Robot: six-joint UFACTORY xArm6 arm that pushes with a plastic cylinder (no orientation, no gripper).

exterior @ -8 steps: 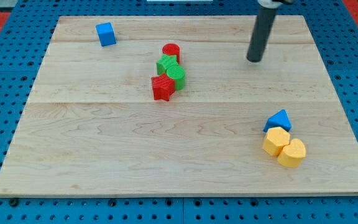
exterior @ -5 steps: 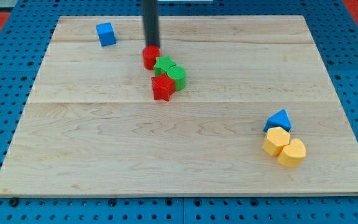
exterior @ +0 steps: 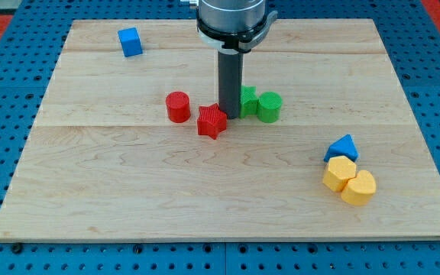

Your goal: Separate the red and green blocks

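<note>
My tip (exterior: 230, 117) stands on the board's middle, between the red and green blocks. A red star block (exterior: 211, 121) lies just to its left, touching or nearly touching the rod. A red cylinder (exterior: 178, 107) sits further left, apart from the star. A green block (exterior: 247, 100) is pressed against the rod's right side, partly hidden by it. A green cylinder (exterior: 269, 106) sits just right of that green block.
A blue cube (exterior: 130, 41) sits near the board's top left. At the lower right a blue triangular block (exterior: 343, 147) rests above two yellow blocks (exterior: 339, 173) (exterior: 359, 187). The wooden board (exterior: 90, 191) lies on a blue pegboard surface.
My tip swept from the upper right to the cluster, then across between the blocks. The red cylinder moved left, the red star shifted slightly right and down, the greens moved right.
</note>
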